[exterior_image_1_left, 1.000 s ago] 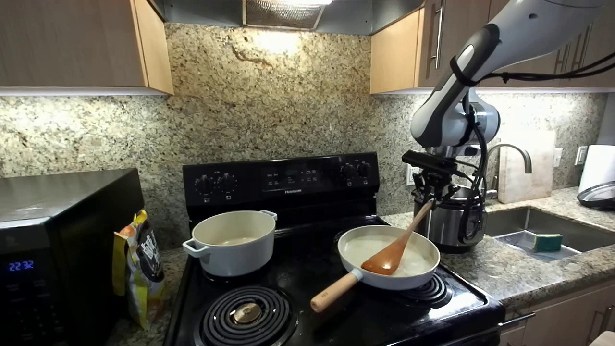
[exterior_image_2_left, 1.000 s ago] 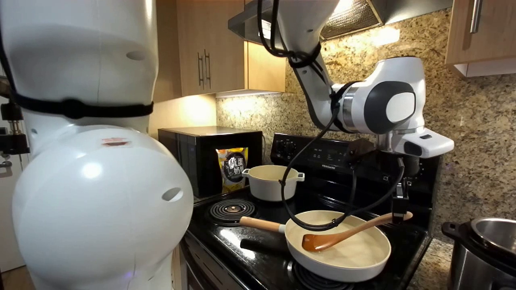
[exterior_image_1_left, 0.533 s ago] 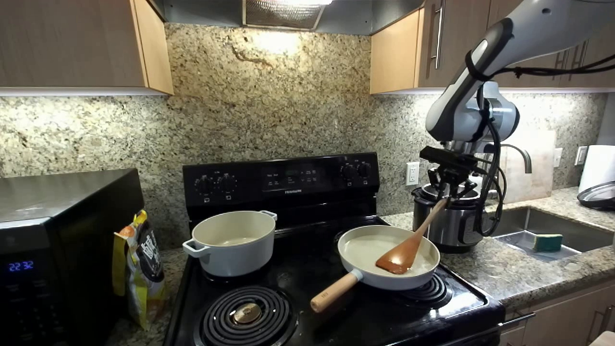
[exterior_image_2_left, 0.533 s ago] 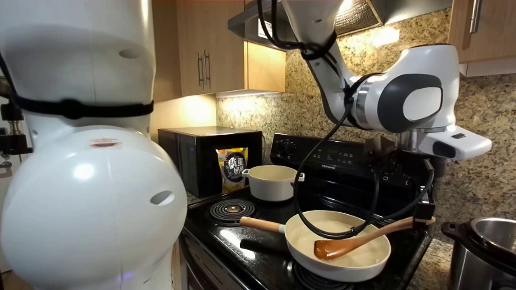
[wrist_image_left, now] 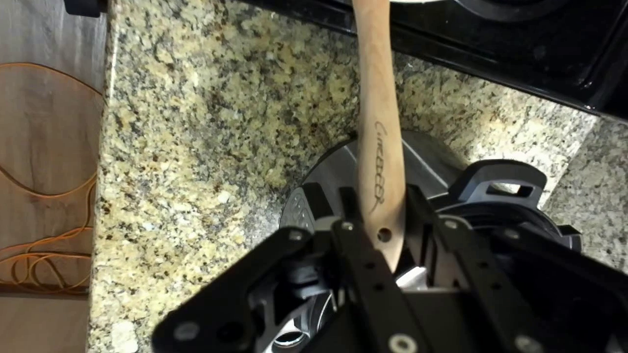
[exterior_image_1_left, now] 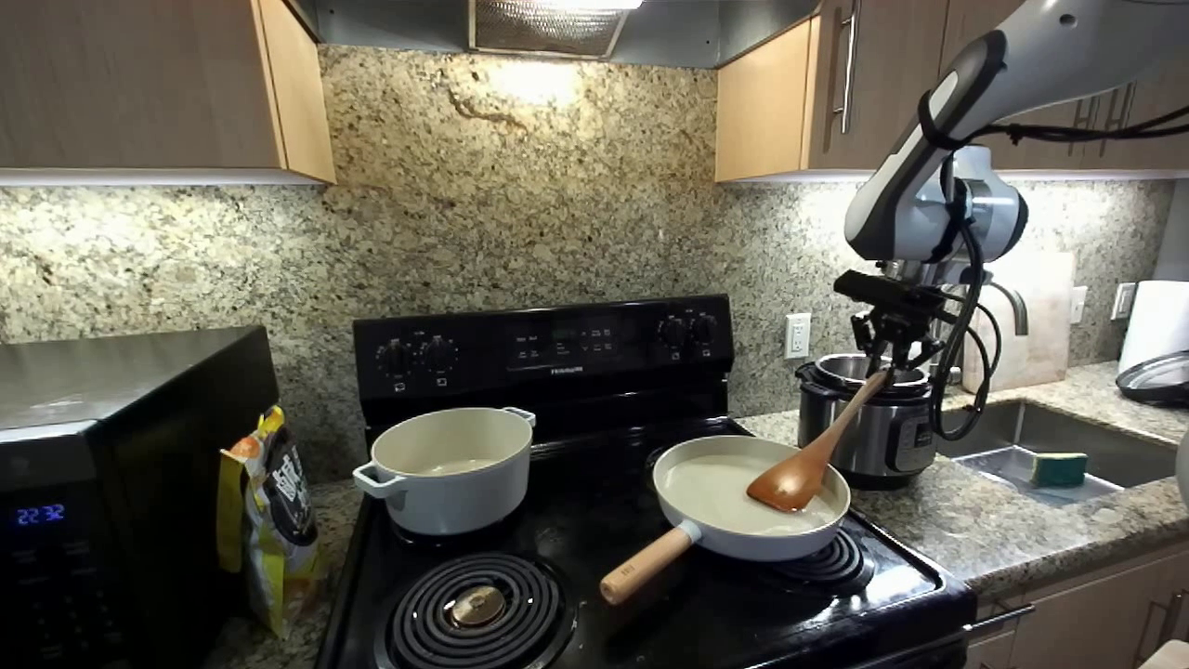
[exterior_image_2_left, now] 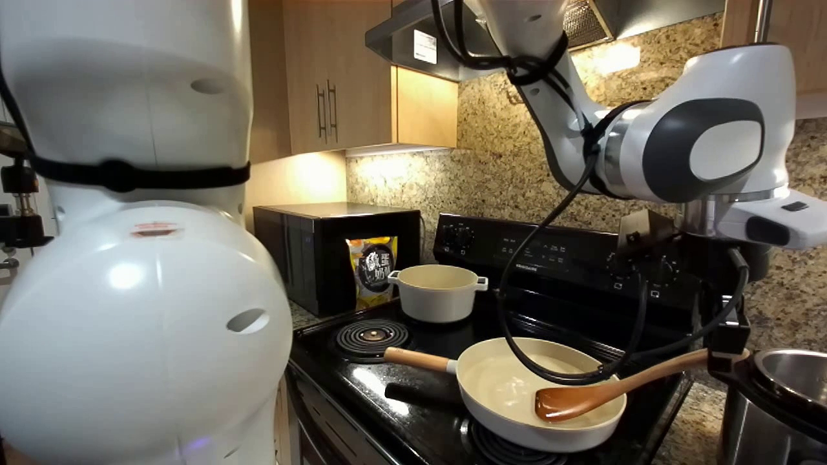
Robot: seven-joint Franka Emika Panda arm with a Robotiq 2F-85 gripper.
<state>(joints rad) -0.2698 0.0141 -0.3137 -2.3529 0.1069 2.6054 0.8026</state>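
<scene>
My gripper [wrist_image_left: 381, 208] is shut on the handle end of a wooden spatula [wrist_image_left: 379, 113], one finger on each side near the hanging hole. In both exterior views the spatula slants down from the gripper, its glossy brown blade [exterior_image_1_left: 790, 481] over the right part of a cream frying pan [exterior_image_2_left: 549, 440]. Whether the blade touches the pan bottom I cannot tell. The pan, with a wooden handle [exterior_image_1_left: 650, 562], sits on a stove burner. Directly below the gripper in the wrist view is a steel-and-black electric pressure cooker [wrist_image_left: 338, 164].
A cream pot [exterior_image_1_left: 464, 497] stands at the stove's back left, beside a snack bag [exterior_image_1_left: 283, 520] and a black microwave [exterior_image_2_left: 336, 258]. A sink [exterior_image_1_left: 1115, 446] with a sponge [exterior_image_1_left: 1059, 469] lies right of the cooker. A loop of cable [exterior_image_2_left: 507, 310] hangs from the arm over the pan.
The arm has moved away from the stove toward the pressure cooker, still holding the spatula. Its blade has slid across from the pan's handle side toward the cooker side. The pan has stayed put.
</scene>
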